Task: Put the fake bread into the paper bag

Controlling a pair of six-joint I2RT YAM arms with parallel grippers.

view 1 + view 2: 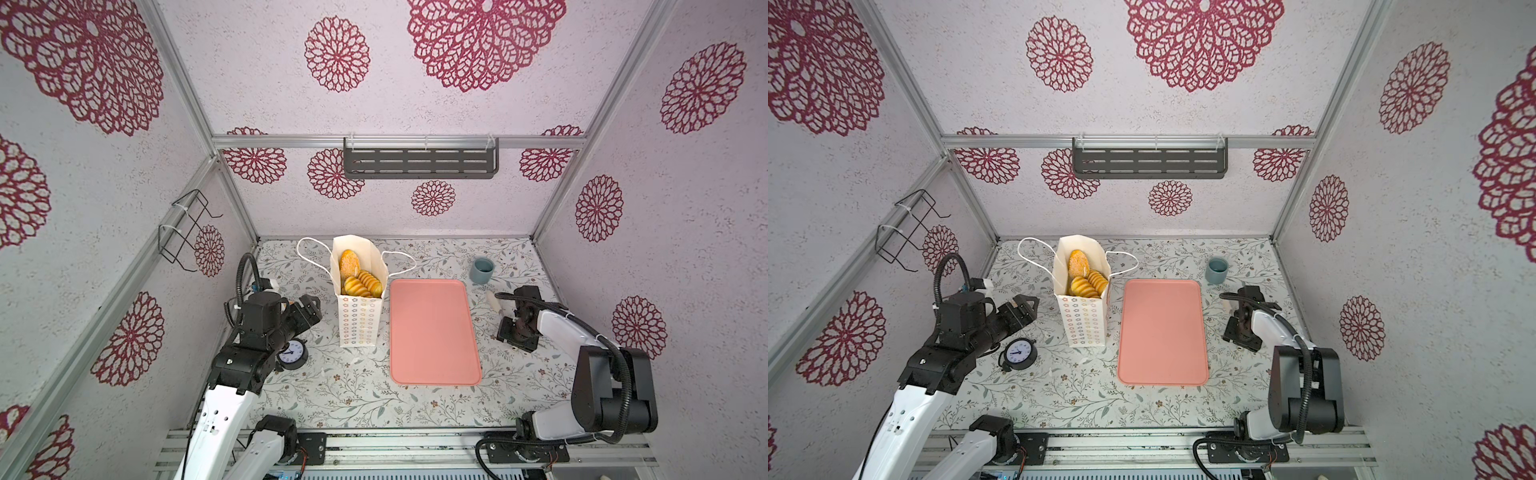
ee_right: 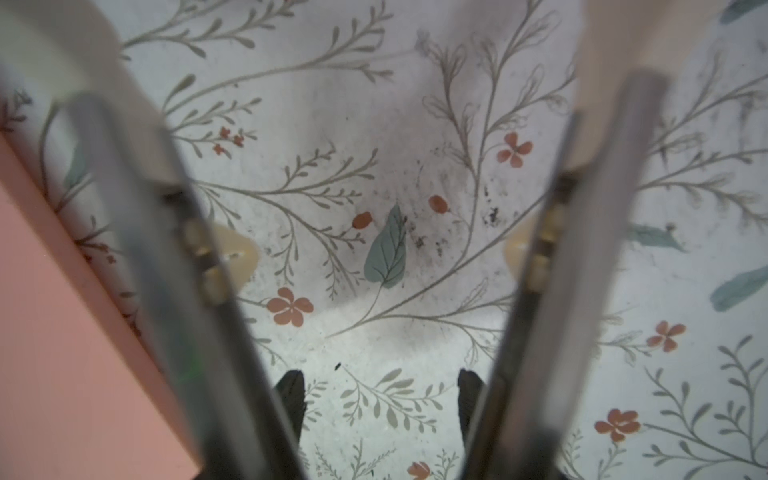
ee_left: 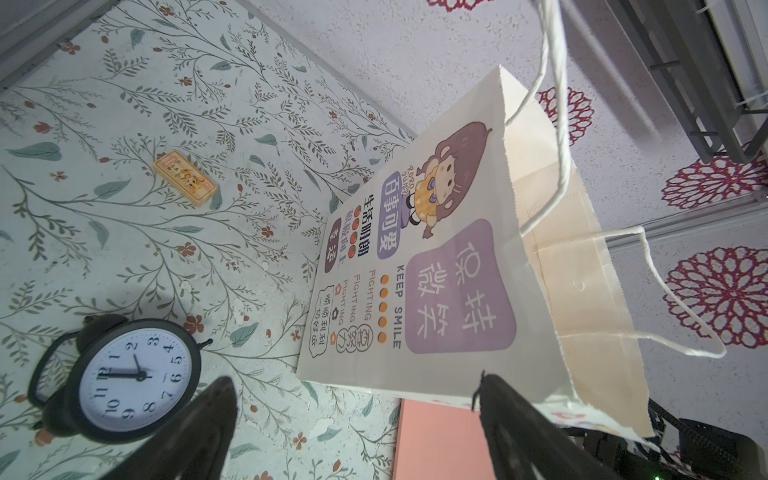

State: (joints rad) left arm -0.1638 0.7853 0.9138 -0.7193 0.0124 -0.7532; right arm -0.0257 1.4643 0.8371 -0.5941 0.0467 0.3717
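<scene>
Left gripper (image 3: 355, 378), right gripper (image 2: 365, 91) — both spread wide.

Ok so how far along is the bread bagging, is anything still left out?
Done: fake bread sits inside the upright paper bag, and the pink tray is bare. In hand: no bread; the left pincer is open and empty, the right pincer sits low beside the tray by what look like metal tongs, grip unclear. Left: no bread shows outside the bag, so it looks finished.
</scene>
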